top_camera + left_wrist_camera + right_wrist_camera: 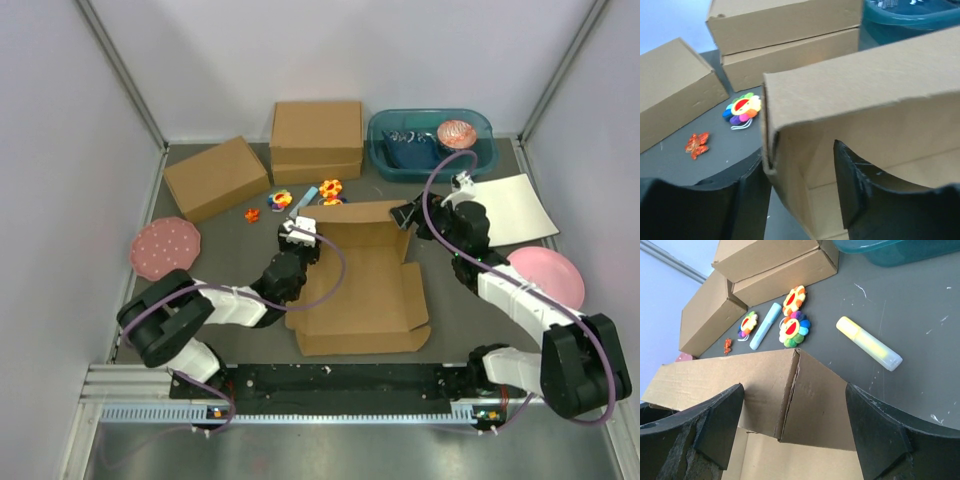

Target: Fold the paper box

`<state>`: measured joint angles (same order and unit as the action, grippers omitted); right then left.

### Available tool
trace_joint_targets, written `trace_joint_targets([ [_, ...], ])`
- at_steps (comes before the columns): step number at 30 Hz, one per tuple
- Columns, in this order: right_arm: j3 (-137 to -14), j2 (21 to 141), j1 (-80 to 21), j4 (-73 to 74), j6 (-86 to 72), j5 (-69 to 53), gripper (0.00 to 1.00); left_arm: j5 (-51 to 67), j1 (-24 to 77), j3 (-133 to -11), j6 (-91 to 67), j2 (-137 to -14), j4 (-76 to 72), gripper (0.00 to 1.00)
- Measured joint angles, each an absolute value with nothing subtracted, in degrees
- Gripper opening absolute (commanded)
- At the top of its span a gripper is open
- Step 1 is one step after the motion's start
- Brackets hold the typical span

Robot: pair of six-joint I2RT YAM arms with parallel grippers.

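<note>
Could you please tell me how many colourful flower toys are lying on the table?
3. An orange-petalled flower and a rainbow flower lie together right of the blue marker; a smaller rainbow flower lies left of it. The paper box may hide more.

Pale, plain walls close the space on three sides: a back wall (330, 50), a left wall (50, 150) and a right wall (600, 120). Slim metal posts (120, 70) run up the two far corners. The table (455, 330) has a dark grey matte top, marked in places by fine white scratches (860, 290). A ribbed metal rail (330, 410) runs along its near edge. The light is soft and even, with only faint shadows.
</note>
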<state>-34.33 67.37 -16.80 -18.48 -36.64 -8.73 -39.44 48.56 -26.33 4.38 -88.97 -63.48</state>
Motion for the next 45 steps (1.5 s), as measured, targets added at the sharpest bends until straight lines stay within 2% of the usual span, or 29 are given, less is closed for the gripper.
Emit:
trace_joint_targets([
  [1,-34.13,67.53,-16.73,-18.94,-36.67,-8.73,0.82,-37.78,48.53,-26.3,4.34,-87.9,-61.08,0.72],
  [2,-34.13,67.83,-16.69,-19.4,-36.64,-8.71,0.81,-36.18,48.56,-26.26,4.23,-86.67,-58.92,0.75],
  [8,-34.13,68.79,-16.67,-20.93,-36.62,-8.38,0.8,-29.56,48.64,-25.26,4.08,-75.22,-47.07,0.85],
  [18,-34.13,69.17,-16.69,-21.23,-36.18,-7.6,0.8,-12.38,48.58,-25.28,2.79,-51.88,-26.37,0.89],
  [23,-34.15,69.19,-16.69,-21.19,-36.01,-7.62,0.8,-10.35,44.66,-28.95,-5.15,-45.04,-21.04,0.86],
  [28,-34.17,69.19,-16.69,-21.08,-35.57,-7.81,0.8,-0.8,32.29,-37.85,-17.69,-48.66,-17.58,0.91],
  [33,-34.17,69.19,-16.67,-20.97,-35.55,-8.21,0.8,14.48,22.44,-40.66,-30.39,-59.57,-21.67,0.88],
  [39,-34.2,69.17,-16.67,-20.6,-35.42,-8.51,0.79,28.84,16.21,-37.3,-45.1,-76.71,-32.03,0.86],
  [45,-34.2,69.04,-16.45,-20.18,-35.07,-8.67,0.79,33.08,14.57,-35.11,-50.92,-80.62,-37.19,0.85],
])
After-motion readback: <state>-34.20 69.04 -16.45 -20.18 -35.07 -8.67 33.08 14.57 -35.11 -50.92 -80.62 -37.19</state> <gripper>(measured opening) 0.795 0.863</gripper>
